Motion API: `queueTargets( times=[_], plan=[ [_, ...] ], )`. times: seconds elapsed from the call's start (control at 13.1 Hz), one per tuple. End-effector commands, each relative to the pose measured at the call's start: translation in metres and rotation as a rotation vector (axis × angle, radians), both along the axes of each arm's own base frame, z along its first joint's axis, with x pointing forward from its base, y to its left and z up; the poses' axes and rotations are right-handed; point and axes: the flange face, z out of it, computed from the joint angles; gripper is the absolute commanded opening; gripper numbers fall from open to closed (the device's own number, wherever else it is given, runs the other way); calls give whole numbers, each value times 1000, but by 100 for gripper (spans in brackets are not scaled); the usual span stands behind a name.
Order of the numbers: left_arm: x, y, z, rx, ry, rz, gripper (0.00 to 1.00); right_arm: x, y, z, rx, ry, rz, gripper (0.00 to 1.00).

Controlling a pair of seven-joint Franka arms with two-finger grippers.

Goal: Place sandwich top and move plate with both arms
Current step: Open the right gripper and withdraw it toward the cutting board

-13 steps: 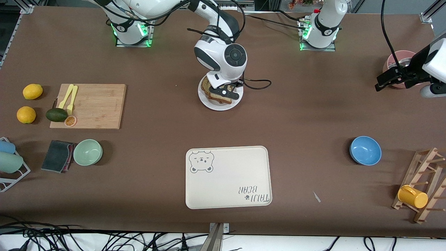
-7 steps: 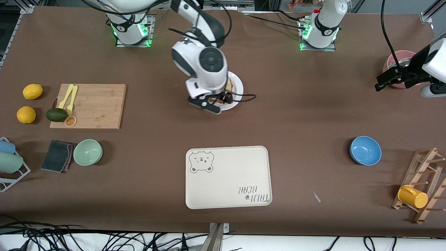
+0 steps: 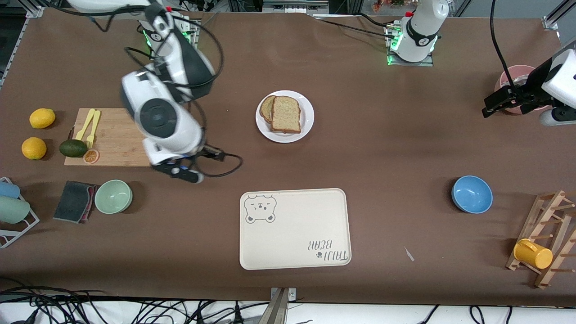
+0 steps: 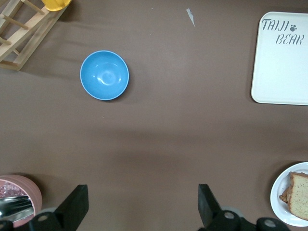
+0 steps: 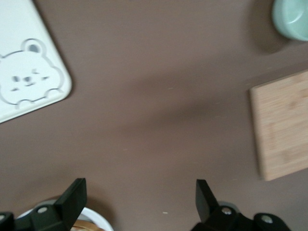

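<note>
In the front view you had the sandwich top (image 3: 286, 114) lying flat on the stack of bread on the plate (image 3: 307, 119), which sat on the brown table (image 3: 382, 148) in the upper middle of the frame, nearer the robots' bases than the bear-printed tray (image 3: 294, 228). A second, rounder slice peeked out from under the top slice on the side toward the right arm's end of the table. Your right gripper (image 5: 137, 195) hung empty in the air over bare table beside the corner of the wooden cutting board (image 3: 118, 135), in the left-centre of the front view; its wrist view showed the two black fingers (image 5: 73, 195) spread wide apart with nothing between them, the tray's bear corner at upper left and the board's edge at right. Your left gripper (image 4: 142, 204) waited at the right edge of the front view, over the table near the pink bowl (image 3: 517, 74); its wrist view showed the fingers (image 4: 207, 202) wide open and holding nothing, with the blue bowl (image 4: 104, 75) in the upper left of that frame and the plate's rim at the lower right corner.
</note>
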Motion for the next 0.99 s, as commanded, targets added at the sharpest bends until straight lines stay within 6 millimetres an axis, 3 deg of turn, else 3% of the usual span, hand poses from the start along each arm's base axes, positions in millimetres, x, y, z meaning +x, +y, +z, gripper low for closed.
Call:
queueTargets(
  times=[0.0,0.31,0.46,0.53,0.69,0.76,0.92],
  plan=[
    [1,-4,6,-28,0,2,100,4,-96,51,54,29,69,100],
    [1,-5,6,-29,3,2,100,0,-194,117,127,-59,-14,100],
    [1,-10,6,-29,3,-5,100,-4,-216,125,119,-41,-40,100],
    [0,-12,6,-29,3,-8,100,-13,-228,139,129,-54,1,100],
    [0,-13,6,-29,3,-5,100,-45,-244,148,134,-78,46,100],
    [1,-11,6,-29,3,-2,100,-50,-245,153,134,-87,51,100],
    [0,-12,6,-29,3,-4,100,-57,-268,161,120,-104,88,100]
  ],
)
